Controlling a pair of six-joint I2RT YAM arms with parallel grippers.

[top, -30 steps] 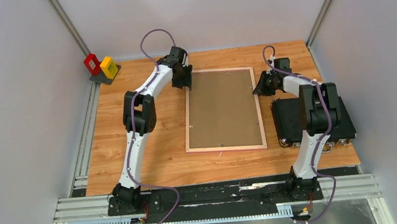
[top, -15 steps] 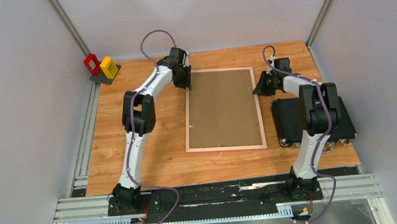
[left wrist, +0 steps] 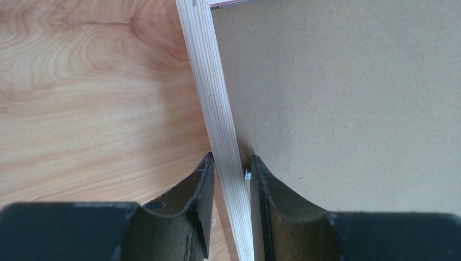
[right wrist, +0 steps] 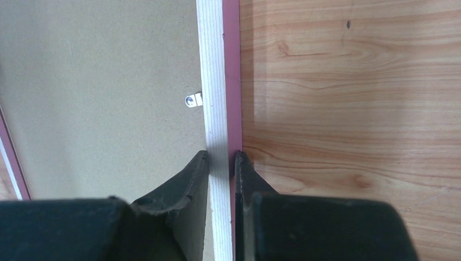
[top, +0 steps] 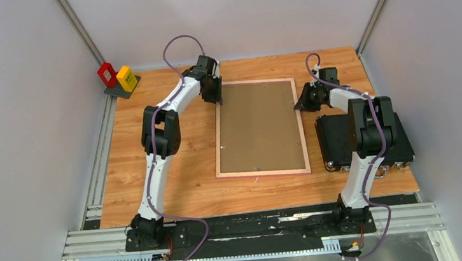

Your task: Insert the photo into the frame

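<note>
Frame [top: 263, 174] of thin light wood, pink-edged, face down between the arms

Nearest, at the right, a flat black case [top: 334, 136] lies on the wood-grain table [top: 254, 195], largely covered by the right arm. The frame lies flat mid-table, filled by a plain brown backing board [top: 258, 124]; whatever is under the board is hidden. Farther back, the right gripper [right wrist: 222, 157] pinches the right rail, a small metal tab [right wrist: 193, 100] just beyond its fingers. The left gripper [left wrist: 231, 163] straddles the left rail near the far corner, fingers narrow and close on both sides; whether they press cannot be told. A second tab [left wrist: 247, 174] peeks out, half hidden, beside the inner finger. In the far left corner stand a small red box [top: 107, 74] and a yellow box [top: 126, 78], markings unreadable.
</note>
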